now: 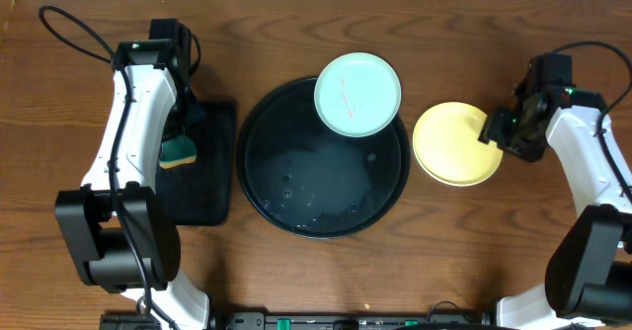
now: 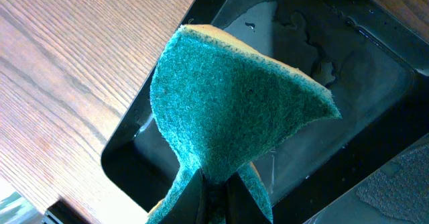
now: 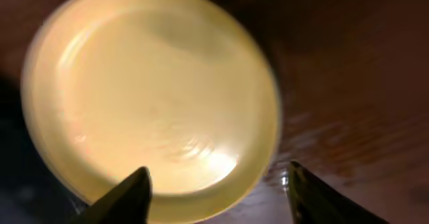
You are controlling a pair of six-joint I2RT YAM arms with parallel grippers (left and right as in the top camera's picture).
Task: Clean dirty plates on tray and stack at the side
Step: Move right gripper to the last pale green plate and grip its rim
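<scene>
- The round tray (image 1: 259,132), black and glossy, is seen at the middle of the wooden worktop (image 1: 444,261); a film of water and scattered drops lie on its floor.
- A mint-blue plate (image 1: 370,83) is set on the round tray's upper right part, overlapping the rim, and a thin reddish streak is visible on its face.
- A yellow plate (image 1: 449,147) lies on the worktop just beside the round tray, on its right, clear of the rim.
- The right gripper (image 1: 497,128) is held at the yellow plate's right edge with its fingers (image 3: 124,194) spread apart and nothing clasped; in the right wrist view one finger is seen over the plate's near rim and the other over bare wood. Whether the plate is touched cannot be told.
- The left gripper (image 2: 213,187) is clamped on a sponge (image 2: 234,110), which is pinched at one end so that the green scouring face fans out, with a yellow layer showing along the edge.
- The sponge is held above a rectangular tray (image 1: 212,187), black and wet inside, placed left of the round tray.
</scene>
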